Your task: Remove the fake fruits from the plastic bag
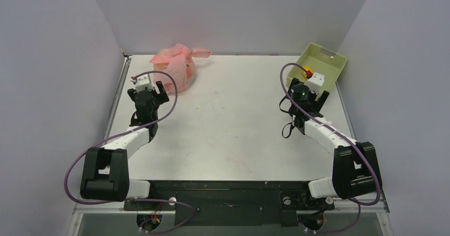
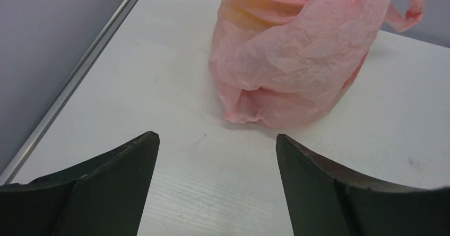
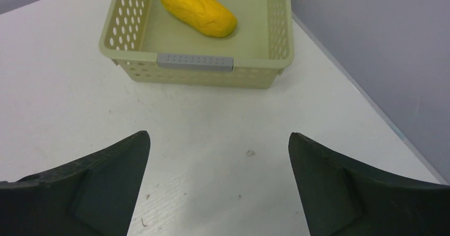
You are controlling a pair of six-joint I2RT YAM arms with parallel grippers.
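Starting at the near edge of the white table (image 1: 233, 135), the two arms angle away from their bases, one toward each side. The left gripper (image 2: 216, 136) hangs low over bare tabletop with its dark fingers spread wide and nothing between them. The right gripper (image 3: 218, 134) is also spread wide over the table and holds nothing. Just beyond the left gripper, at the far left of the table, sits the pink plastic bag (image 2: 297, 55). It is crumpled and bunched closed at the top, with one loop handle trailing to the right. A yellowish tint shows through its upper left, but no fruit inside can be made out. Beyond the right gripper, near the far right corner, stands a pale green slotted basket (image 3: 201, 77). A yellow-orange oval fruit (image 3: 197, 9) lies on the basket floor toward its near end, well apart from the bag.
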